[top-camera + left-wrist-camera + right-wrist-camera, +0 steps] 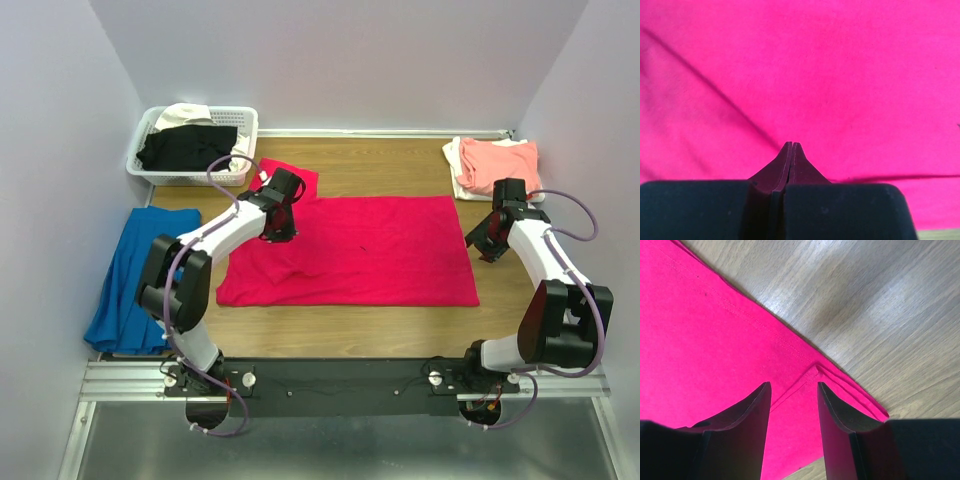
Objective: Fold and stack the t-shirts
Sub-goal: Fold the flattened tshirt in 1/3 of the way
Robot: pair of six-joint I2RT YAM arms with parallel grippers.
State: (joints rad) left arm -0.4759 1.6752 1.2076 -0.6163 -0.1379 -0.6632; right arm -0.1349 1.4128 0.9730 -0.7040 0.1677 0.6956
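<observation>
left end effector [791,145] closed, red t-shirt [840,75] pinch unclear, right end effector [793,386] parted

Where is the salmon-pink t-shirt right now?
In the top view the salmon-pink t-shirt lies at the far right corner of the table, on top of a pale t-shirt, just beyond the right gripper and right of the red t-shirt.

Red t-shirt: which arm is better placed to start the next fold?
Probably left. The left end effector is shut above the red t-shirt, creases converging at its tips; the right end effector hangs open above the shirt's corner, gripping nothing.
</observation>
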